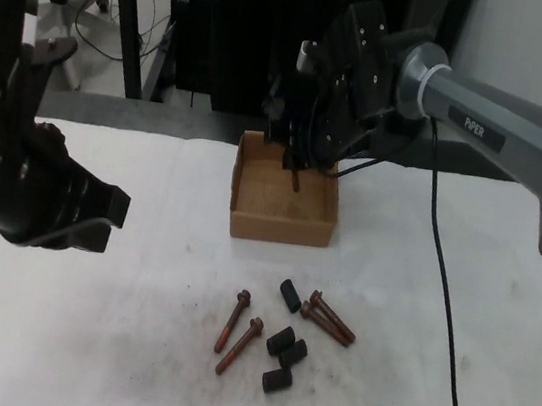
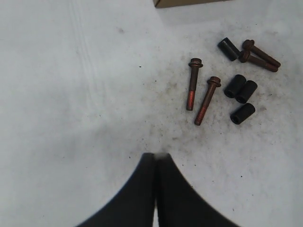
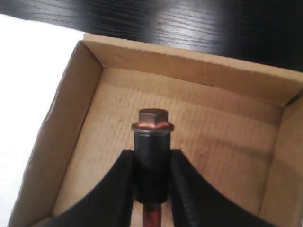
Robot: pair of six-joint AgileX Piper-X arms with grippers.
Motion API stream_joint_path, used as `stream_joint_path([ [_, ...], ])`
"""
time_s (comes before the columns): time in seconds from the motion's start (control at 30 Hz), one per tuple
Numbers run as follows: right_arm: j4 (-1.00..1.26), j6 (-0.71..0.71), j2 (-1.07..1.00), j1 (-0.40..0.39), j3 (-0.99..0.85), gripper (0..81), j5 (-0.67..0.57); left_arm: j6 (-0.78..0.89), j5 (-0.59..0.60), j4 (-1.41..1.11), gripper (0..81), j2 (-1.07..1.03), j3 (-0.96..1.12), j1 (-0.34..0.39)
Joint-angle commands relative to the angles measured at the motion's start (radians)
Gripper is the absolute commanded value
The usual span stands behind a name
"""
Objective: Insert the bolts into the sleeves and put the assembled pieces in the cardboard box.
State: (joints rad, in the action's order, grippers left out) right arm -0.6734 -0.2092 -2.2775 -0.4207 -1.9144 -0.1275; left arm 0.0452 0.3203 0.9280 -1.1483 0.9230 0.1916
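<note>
Right gripper point(image 3: 151, 158) pinching a sleeved bolt point(image 3: 151, 137) above the floor of the cardboard box point(image 1: 280, 230), apart from its walls, box at bench point(image 1: 51, 334) far edge, left gripper point(image 2: 156, 158) fingers pressed together over bare bench, four loose bolts point(image 2: 193, 84) and four sleeves point(image 2: 234, 86) clustered before the box.

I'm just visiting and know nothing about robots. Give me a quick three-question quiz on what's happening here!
1. How many loose bolts lie on the bench?
2. True or false: the left gripper holds a sleeve.
3. The right gripper holds its assembled bolt and sleeve above: A) the cardboard box, B) a plastic tray, C) the floor.
Key: 1. four; 2. false, it is shut and empty; 3. A.
</note>
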Motion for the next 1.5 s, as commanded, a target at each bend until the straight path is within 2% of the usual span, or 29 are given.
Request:
stream_joint_path([
  [0.0, 0.025, 0.065, 0.009, 0.004, -0.015, 5.5, -0.033, -0.002, -0.006, -0.004, 0.3, 0.010, 0.005, 0.000],
  [0.1, 0.029, 0.063, 0.009, 0.004, -0.015, 25.3, -0.093, -0.002, -0.004, -0.004, 0.3, 0.010, 0.005, 0.000],
  [0.17, 0.021, 0.046, 0.009, 0.004, -0.015, 35.4, -0.088, -0.002, 0.008, -0.004, 0.3, 0.010, 0.005, 0.000],
  [0.2, 0.019, 0.037, 0.009, 0.004, -0.015, 37.0, -0.089, -0.002, 0.018, -0.004, 0.3, 0.010, 0.005, 0.000],
  [0.33, 0.019, 0.037, 0.013, 0.004, -0.015, 28.3, -0.087, -0.002, 0.034, 0.004, 0.3, 0.010, 0.005, 0.000],
  [0.4, 0.019, 0.037, 0.019, 0.004, -0.015, 19.3, -0.087, -0.002, 0.034, 0.008, 0.3, 0.010, 0.005, 0.000],
  [0.5, -0.037, 0.037, 0.044, 0.004, -0.015, 0.8, -0.084, -0.002, 0.056, 0.012, 0.3, 0.010, 0.005, 0.000],
  [0.6, -0.133, 0.074, 0.085, 0.004, -0.015, 0.8, -0.057, -0.018, 0.117, 0.012, 0.3, 0.010, 0.005, 0.003],
  [0.7, -0.242, 0.097, 0.135, 0.006, -0.015, 0.8, -0.066, -0.045, 0.073, 0.006, 0.3, 0.010, 0.005, 0.031],
  [0.8, -0.262, 0.084, 0.207, 0.017, 0.013, 0.8, -0.238, -0.045, 0.041, -0.025, 0.3, 0.000, 0.005, 0.086],
  [0.87, -0.273, 0.073, 0.273, 0.025, 0.048, 0.8, -0.278, -0.045, -0.017, -0.059, 0.3, -0.016, 0.005, 0.129],
  [1.0, -0.319, 0.118, 0.430, 0.027, 0.159, 0.8, -0.177, -0.022, -0.154, -0.163, 0.3, -0.072, 0.005, 0.217],
  [1.23, -0.323, 0.157, 0.795, 0.028, 0.463, 0.8, -0.131, 0.019, -0.236, -0.406, 0.3, -0.209, 0.005, 0.341],
  [1.33, -0.310, 0.123, 0.952, 0.028, 0.585, 0.8, -0.098, 0.019, -0.311, -0.469, 0.3, -0.281, 0.005, 0.374],
  [1.47, -0.310, 0.113, 1.137, 0.028, 0.715, 0.8, -0.081, 0.019, -0.313, -0.447, 0.3, -0.389, 0.026, 0.389],
])
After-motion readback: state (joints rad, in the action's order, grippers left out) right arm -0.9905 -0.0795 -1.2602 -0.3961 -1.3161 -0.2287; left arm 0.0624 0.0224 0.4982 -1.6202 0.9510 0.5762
